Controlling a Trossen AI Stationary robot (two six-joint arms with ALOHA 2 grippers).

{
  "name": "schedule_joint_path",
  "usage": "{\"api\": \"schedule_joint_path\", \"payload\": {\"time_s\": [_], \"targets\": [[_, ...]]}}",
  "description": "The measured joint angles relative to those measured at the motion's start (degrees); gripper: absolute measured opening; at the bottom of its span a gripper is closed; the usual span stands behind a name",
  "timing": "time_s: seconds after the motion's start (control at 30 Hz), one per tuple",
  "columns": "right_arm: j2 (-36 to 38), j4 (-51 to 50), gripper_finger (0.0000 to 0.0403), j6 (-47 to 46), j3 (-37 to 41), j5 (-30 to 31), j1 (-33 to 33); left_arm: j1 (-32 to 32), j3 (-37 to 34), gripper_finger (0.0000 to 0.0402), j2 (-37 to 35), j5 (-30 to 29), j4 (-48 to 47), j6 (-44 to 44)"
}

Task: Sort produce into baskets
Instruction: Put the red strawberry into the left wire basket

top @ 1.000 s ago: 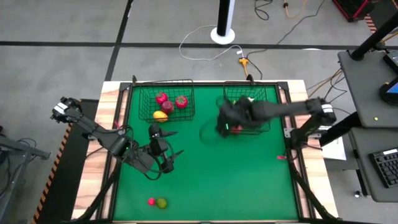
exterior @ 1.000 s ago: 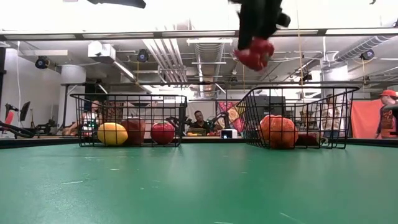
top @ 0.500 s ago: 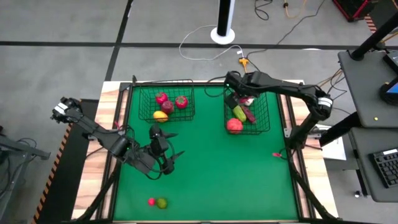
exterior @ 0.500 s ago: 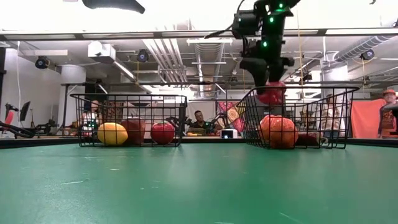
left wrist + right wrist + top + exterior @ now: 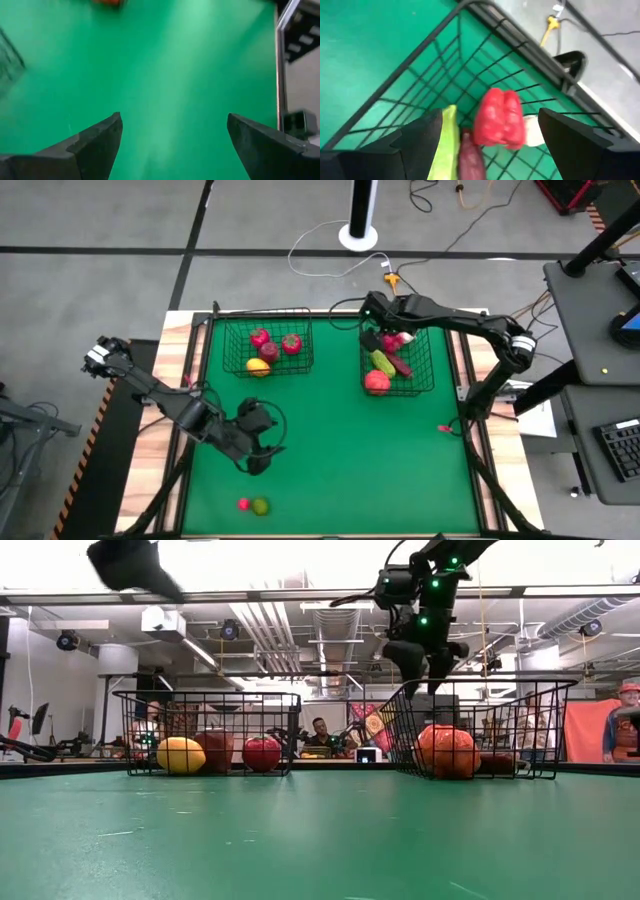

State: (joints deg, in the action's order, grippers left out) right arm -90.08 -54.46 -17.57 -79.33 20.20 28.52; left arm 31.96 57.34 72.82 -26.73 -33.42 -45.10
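The right hand [image 5: 372,332] hangs over the far left corner of the right basket [image 5: 425,385], its fingers [image 5: 420,135] spread apart and holding nothing. Just beyond them, in the right wrist view, a red pepper [image 5: 498,119] sits inside the mesh near the corner of the basket, clear of both fingers, with a white garlic piece [image 5: 534,131] touching its side. A yellow-green oblong piece [image 5: 450,131] and a dark purple piece [image 5: 470,159] lie beside it. From above, that basket also holds a round orange-red fruit [image 5: 377,381] at its near edge — it shows large against the mesh in the low view.

The left basket [image 5: 232,365] stands on the far left part of the green table [image 5: 350,450], well apart from the right one. Inside it are three red round pieces [image 5: 260,337] and an orange-yellow fruit [image 5: 258,365].

The left hand [image 5: 262,450] hovers over the near left part of the table, above bare green surface; its fingers [image 5: 95,142] stand wide apart with nothing between them. Two pieces lie loose on the table near the front edge — a small red one [image 5: 243,503] and a green lime [image 5: 260,506], just beside each other and a little nearer the front than the left hand.
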Motion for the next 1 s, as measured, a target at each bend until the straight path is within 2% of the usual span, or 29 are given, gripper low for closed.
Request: {"api": "schedule_joint_path", "payload": {"time_s": [0.13,0.2,0.33,0.53,0.83,1.0], "targets": [[0.04,0.04,0.0318,-1.18,0.02,-4.41,-2.23,1.05,-0.02,0.0341,0.02,6.80,-5.79,-8.34],[0.04,0.40,0.0315,-1.34,0.22,-5.58,-4.33,2.19,-0.04,0.0341,0.01,8.42,-7.05,-11.72],[0.11,1.85,0.0308,-1.36,0.28,-5.64,-9.63,5.36,-0.07,0.0341,0.76,9.87,-6.91,-18.79],[1.17,3.02,0.0302,-1.50,0.21,-5.28,-15.87,12.00,0.02,0.0341,4.15,17.88,-6.50,-28.83],[1.55,4.26,0.0304,-2.21,0.17,-5.20,-21.09,25.37,0.15,0.0341,13.23,18.94,-6.20,-31.92],[1.55,4.24,0.0298,-3.79,0.17,-5.18,-22.56,28.52,0.15,0.0341,18.93,18.86,-6.15,-34.05]]}}
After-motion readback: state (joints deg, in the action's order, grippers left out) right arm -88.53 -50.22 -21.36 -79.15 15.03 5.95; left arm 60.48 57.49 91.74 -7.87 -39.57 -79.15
